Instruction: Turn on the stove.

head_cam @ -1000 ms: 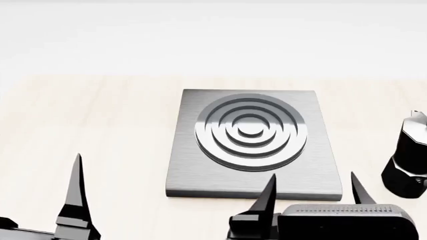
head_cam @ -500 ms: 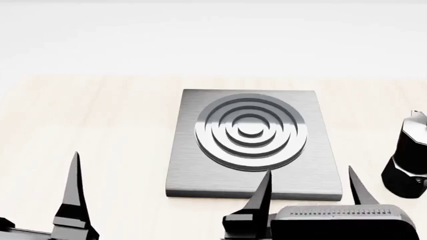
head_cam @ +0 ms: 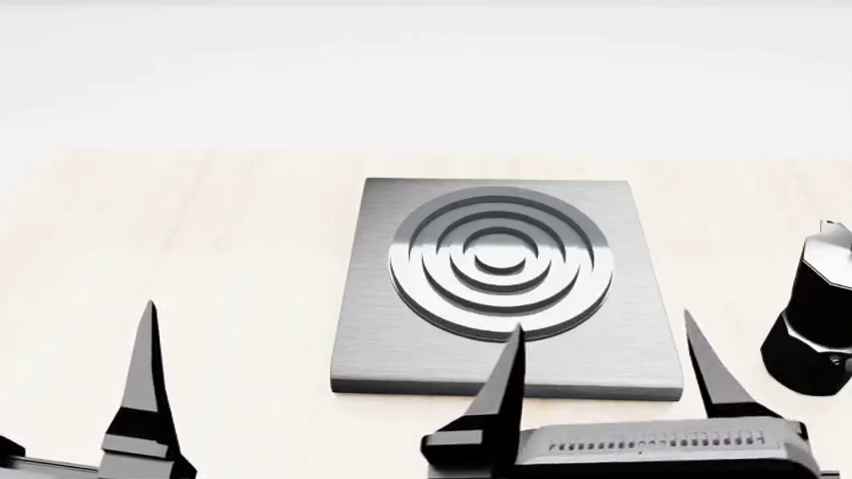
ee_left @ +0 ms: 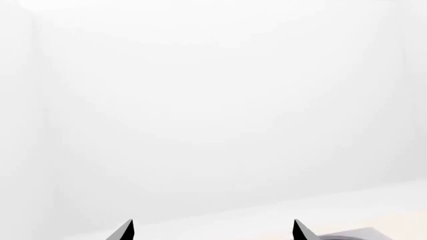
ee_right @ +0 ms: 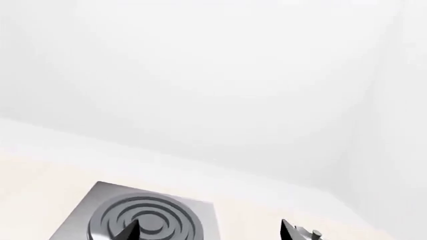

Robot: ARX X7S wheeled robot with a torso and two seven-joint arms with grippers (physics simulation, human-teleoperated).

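The stove [head_cam: 500, 261] is a flat square grey metal plate with raised concentric rings, lying on the pale wooden table in the middle of the head view. My right gripper [head_cam: 602, 319] is open over the plate's near right corner, with one fingertip across the outer ring and the other near the plate's right edge. In the right wrist view the stove [ee_right: 153, 220] lies beyond the open right gripper [ee_right: 209, 231], with nothing between the fingers. My left gripper [ee_left: 211, 231] is open and holds nothing. One of its fingers [head_cam: 140, 389] stands left of the stove, well apart from it.
A black moka pot [head_cam: 812, 319] stands on the table just right of the stove, close to my right gripper; its top shows as the moka pot [ee_right: 308, 233] in the right wrist view. A white wall lies behind the wooden table [head_cam: 200, 249].
My right gripper has risen and moved forward, so its fingertips now overlap the stove's near edge and outer ring. The left gripper has barely moved.
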